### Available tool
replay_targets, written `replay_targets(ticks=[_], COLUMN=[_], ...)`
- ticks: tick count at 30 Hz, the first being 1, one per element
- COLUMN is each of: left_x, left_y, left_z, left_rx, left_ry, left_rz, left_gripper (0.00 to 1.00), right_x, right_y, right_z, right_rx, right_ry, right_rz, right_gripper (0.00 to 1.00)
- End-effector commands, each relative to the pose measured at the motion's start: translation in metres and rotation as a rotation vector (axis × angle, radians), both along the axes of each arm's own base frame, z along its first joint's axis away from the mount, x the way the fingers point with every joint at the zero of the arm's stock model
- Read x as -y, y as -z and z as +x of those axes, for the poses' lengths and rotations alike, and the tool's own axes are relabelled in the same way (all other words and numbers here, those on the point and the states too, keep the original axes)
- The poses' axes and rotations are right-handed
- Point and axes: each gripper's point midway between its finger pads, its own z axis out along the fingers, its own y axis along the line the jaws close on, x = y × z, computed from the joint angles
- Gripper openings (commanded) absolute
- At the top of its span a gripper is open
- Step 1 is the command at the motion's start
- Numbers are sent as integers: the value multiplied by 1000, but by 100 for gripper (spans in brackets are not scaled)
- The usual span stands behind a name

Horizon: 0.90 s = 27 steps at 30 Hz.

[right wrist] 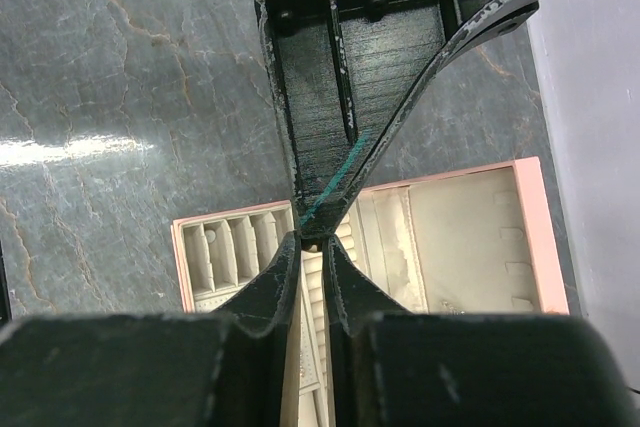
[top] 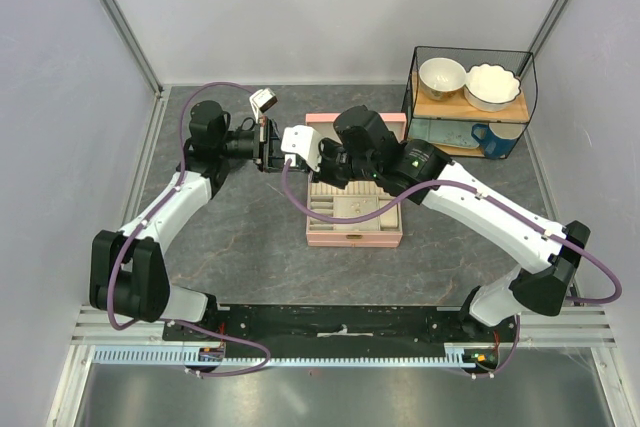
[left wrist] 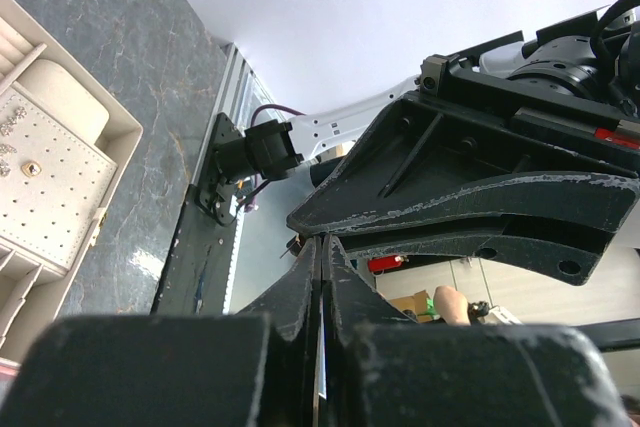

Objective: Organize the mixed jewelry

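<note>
Specks of mixed jewelry [left wrist: 30,168], tiny gold-brown and pale metallic pieces, lie on the cream perforated pad at the left edge of the left wrist view. That pad sits inside the pink rectangular box with cream compartments [top: 355,238], at the centre of the top view on the grey marbled table [top: 230,237]. Above the box's upper left corner the two claws meet tip to tip. The left gripper [left wrist: 322,272] has its black fingers pressed together with a small piece of jewelry between them. The right gripper [right wrist: 312,243] is also closed; whether a piece is pinched at its tips cannot be told. In the upper right of the top view a black wire rack [top: 470,49] holds two white bowls [top: 441,77] and a blue mug [top: 492,137].
</note>
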Motion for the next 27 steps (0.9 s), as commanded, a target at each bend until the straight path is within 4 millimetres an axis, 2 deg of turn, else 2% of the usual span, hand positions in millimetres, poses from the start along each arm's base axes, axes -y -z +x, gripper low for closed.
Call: replay_targets(ticks=[1, 5, 11, 17, 19, 20, 21, 22, 27], left_x=[-2, -3, -7, -19, -24, -24, -27, -28, -41], left_y=[-7, -9, -11, -17, -20, -19, -6, -12, 7], left_z=[-9, -9, -5, 3, 10, 16, 15, 20, 36], left_rx=[50, 67, 86, 110, 176, 193, 185, 235, 329], left_ry=[7, 1, -26, -75, -107, -143, -153, -175, -272], left_rz=[-6, -5, -1, 8, 31, 55, 107, 131, 301], left_gripper=[7, 22, 31, 32, 32, 32, 32, 32, 32], right_x=[-5, 0, 8, 23, 31, 33, 35, 40, 59], right_y=[-29, -26, -18, 2, 10, 13, 17, 25, 56], right_z=[5, 7, 5, 4, 4, 3, 3, 2, -2], right_rx=[62, 66, 58, 45, 37, 32, 24, 1, -117], right_ry=[14, 32, 48, 73, 88, 90, 93, 94, 99], right_rz=[61, 47, 15, -57, -89, -99, -110, -139, -252], right_gripper=[6, 4, 3, 3, 2, 2, 3, 3, 3])
